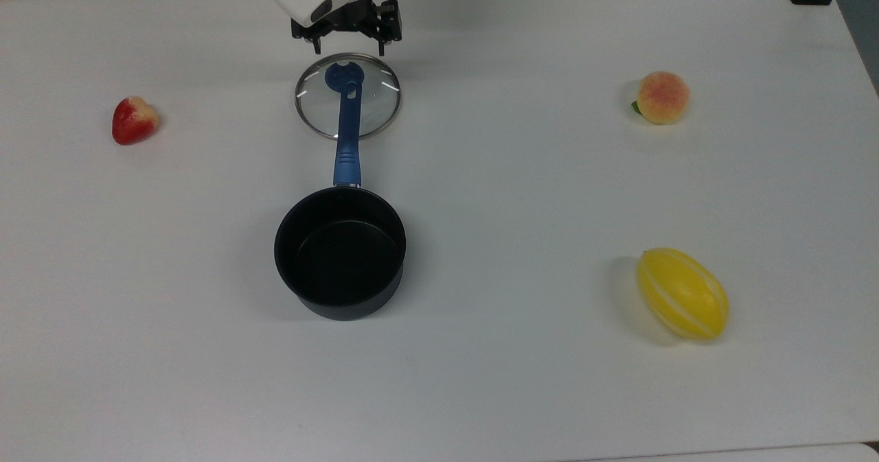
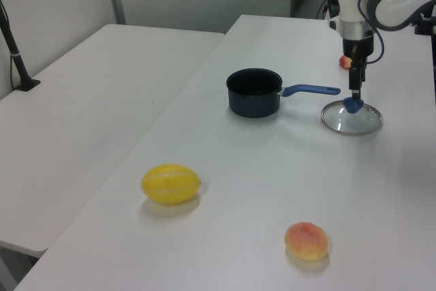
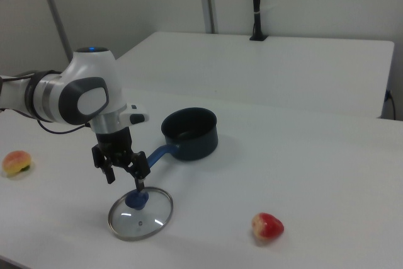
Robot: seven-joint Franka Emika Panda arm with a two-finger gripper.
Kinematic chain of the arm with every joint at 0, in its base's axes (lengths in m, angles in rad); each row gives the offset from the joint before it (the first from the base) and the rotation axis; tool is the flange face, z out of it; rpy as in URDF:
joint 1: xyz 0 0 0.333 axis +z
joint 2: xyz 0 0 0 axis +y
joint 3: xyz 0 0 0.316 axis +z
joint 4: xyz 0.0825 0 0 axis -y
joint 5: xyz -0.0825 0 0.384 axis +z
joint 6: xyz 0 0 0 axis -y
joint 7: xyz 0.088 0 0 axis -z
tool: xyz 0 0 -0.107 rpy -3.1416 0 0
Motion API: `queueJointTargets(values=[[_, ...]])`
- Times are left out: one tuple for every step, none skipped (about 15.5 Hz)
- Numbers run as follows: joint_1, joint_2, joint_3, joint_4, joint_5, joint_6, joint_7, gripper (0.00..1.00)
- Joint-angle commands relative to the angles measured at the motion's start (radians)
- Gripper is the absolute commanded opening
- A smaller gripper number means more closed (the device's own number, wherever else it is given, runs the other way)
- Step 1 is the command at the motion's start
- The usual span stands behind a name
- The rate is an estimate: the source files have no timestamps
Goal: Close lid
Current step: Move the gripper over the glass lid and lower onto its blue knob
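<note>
Nearby: round clear glass lid with blue knob [image 1: 348, 96] lying beside black saucepan [image 1: 340, 250], blue handle [image 1: 347, 143] overlapping it; black two-finger gripper [image 3: 124, 177] hovering above, jaws spread wide; strawberry [image 1: 134, 120] sitting apart.

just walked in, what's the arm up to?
The Panda's gripper hangs with fingers open just above the blue knob of the glass lid, which lies flat on the white table past the end of the saucepan's blue handle. The black saucepan sits open and empty. Nothing is gripped yet. A strawberry, a peach and a yellow melon lie off to the sides.
</note>
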State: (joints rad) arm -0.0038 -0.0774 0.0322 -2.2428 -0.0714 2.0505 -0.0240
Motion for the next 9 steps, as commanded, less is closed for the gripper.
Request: queueJointTargets(values=[[-0.015, -0.038, -0.008, -0.086, -0.011, 0.123, -0.011, 1.00], [-0.022, -0.038, -0.008, -0.095, -0.011, 0.147, -0.011, 1.00], [-0.027, -0.035, -0.008, -0.098, -0.011, 0.161, -0.011, 1.00], [-0.027, -0.028, -0.008, -0.098, -0.013, 0.166, -0.011, 1.00], [-0.027, -0.022, -0.008, -0.098, -0.013, 0.166, -0.011, 1.00], [-0.027, -0.018, -0.008, -0.100, -0.013, 0.168, -0.011, 1.00], [-0.027, -0.013, -0.008, -0.100, -0.013, 0.175, -0.011, 1.00], [-0.027, -0.007, -0.008, -0.106, -0.013, 0.190, -0.011, 1.00], [-0.028, -0.001, -0.008, -0.106, -0.013, 0.197, -0.011, 1.00]])
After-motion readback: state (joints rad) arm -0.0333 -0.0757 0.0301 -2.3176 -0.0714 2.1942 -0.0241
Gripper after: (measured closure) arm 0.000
